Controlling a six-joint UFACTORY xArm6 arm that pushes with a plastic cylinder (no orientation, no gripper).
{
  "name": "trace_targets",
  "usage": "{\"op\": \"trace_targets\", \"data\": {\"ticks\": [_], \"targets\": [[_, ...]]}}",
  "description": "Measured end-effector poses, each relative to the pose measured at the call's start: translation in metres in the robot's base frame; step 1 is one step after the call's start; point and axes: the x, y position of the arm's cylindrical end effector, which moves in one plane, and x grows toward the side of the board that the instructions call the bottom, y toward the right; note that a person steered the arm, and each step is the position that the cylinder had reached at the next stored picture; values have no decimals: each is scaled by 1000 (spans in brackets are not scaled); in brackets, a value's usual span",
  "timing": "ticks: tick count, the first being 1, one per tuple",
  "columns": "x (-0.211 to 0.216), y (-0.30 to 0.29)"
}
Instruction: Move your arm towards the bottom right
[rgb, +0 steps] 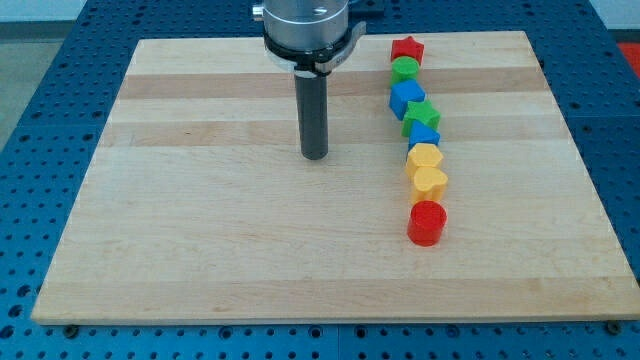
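My tip (315, 155) rests on the wooden board (200, 250), at the view's upper middle. A column of blocks stands to its right, about 90 px away. From the top down: a red star (407, 48), a green cylinder (405, 69), a blue block (407, 97), a green star (421, 113), a blue block (423, 135), a yellow block (424, 157), a yellow heart (429, 181) and a red cylinder (427, 222). The red cylinder stands right up against the yellow heart, below the others. My tip touches no block.
The board lies on a blue perforated table (40, 60). The arm's grey mount (305, 25) hangs over the board's top edge.
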Motion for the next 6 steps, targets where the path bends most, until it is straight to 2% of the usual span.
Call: {"op": "trace_targets", "data": {"ticks": [2,3,4,5,6], "targets": [[12,0],[36,-1],[77,-6],[141,-11],[186,18]]}}
